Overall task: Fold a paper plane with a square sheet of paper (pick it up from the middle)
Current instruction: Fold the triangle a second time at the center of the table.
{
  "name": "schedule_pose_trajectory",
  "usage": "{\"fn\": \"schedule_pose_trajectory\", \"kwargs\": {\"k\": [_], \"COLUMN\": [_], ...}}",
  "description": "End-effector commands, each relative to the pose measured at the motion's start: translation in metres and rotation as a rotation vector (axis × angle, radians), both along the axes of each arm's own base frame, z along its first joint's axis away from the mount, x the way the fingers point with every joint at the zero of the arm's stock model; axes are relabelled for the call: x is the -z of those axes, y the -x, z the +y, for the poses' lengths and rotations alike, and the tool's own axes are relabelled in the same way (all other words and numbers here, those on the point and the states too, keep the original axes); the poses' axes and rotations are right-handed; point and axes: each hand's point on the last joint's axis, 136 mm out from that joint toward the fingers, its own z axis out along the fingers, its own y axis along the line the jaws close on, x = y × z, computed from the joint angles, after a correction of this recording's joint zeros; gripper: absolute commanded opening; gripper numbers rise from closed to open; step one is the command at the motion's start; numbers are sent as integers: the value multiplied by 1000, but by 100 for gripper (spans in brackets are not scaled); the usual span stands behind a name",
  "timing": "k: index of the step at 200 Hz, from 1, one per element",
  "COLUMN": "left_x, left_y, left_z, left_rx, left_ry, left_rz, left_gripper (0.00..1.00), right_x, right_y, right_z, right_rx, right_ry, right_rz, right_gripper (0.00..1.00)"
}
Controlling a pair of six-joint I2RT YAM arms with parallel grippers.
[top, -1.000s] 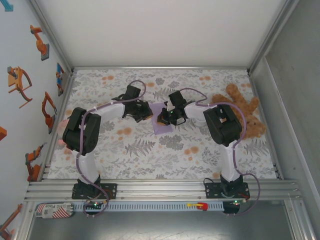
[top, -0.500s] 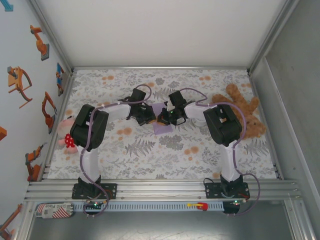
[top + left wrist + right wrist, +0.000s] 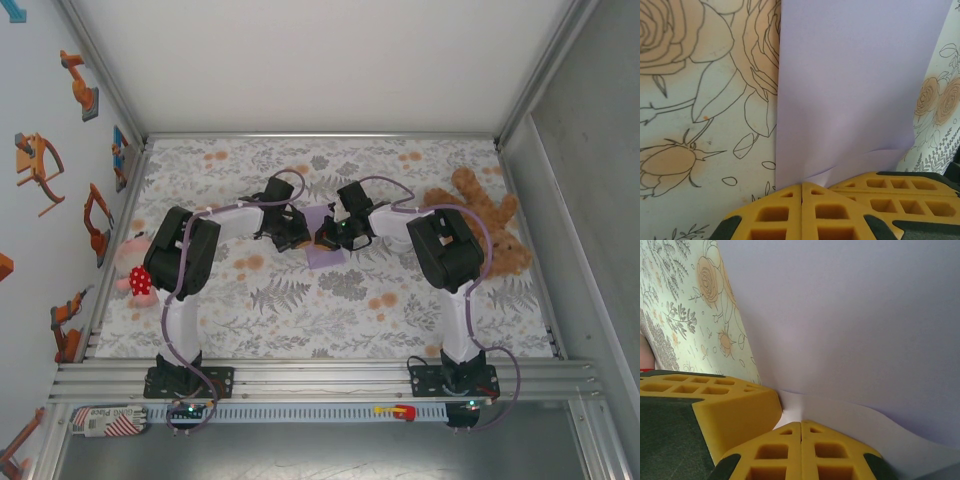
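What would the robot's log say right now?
left hand: shut, at paper edge | right hand: shut, at paper edge | paper: on tablecloth, edge rumpled

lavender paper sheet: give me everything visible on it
The square sheet of paper is thin, plain lavender, matte, lying mostly flat on the flower-patterned tablecloth mid-table. One edge strip is bent up along a shallow crease, showing a paler underside in the right wrist view. The shut left gripper and shut right gripper meet at that edge, tips touching it; whether either pinches it I cannot tell.
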Motion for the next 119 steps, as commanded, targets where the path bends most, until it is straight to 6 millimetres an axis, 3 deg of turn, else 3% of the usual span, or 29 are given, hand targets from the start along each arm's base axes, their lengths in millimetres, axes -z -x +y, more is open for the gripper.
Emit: {"fn": "schedule_pose_trajectory", "kwargs": {"k": [1,26,119], "left_x": [19,24,32], "left_y": [12,13,15], "left_z": [16,20,25], "left_rx": [14,19,18], "left_ry": [-95,-111,-137], "left_rz": [43,46,67], "left_gripper": [0,0,0], "right_x": [-12,-29,-14], "right_y": [-3,-15,-10], "right_z": [-4,-14,-17], "right_rx": [-9,-10,-62], "right_ry": [4,-7,-26], "right_rz": [-36,-116,-94], "right_gripper": [0,0,0]}}
